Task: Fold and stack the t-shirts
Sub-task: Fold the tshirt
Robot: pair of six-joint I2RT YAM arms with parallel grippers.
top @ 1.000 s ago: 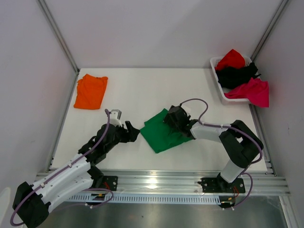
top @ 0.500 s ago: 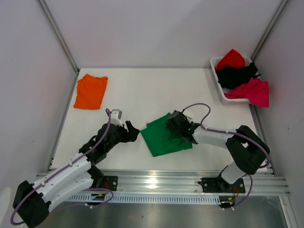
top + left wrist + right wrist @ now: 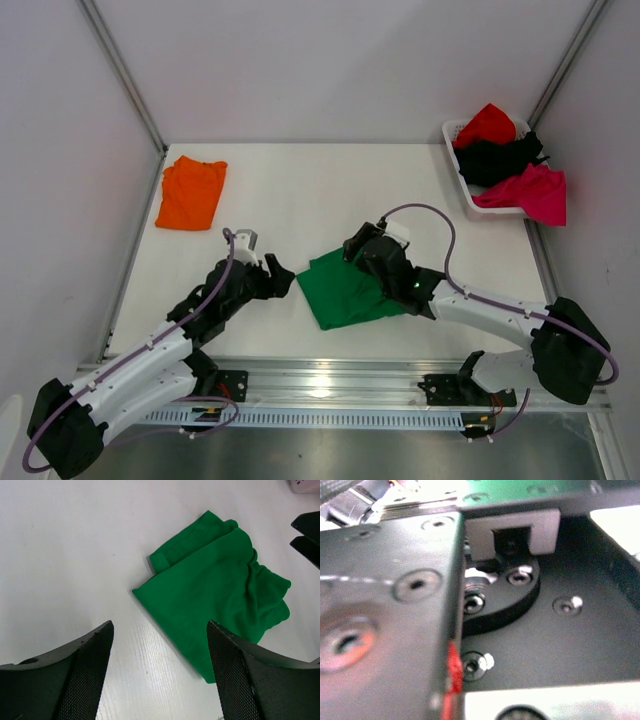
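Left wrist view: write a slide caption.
Open left gripper over the white table, a roughly folded green t-shirt just ahead.

Green t-shirt (image 3: 215,600) soft matt cloth; table (image 3: 60,540) smooth, slightly glossy.

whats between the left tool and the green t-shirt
Only bare white table lies between left tool and green t-shirt; top and left wrist views show it.

White desk (image 3: 300,190) here, seen from above. There's a folded orange t-shirt (image 3: 191,192) lying flat in the upper left of the frame, and a green t-shirt (image 3: 345,290) folded kinda lopsided around the lower middle. A white basket (image 3: 449,130) sits at the upper right, well apart from both.
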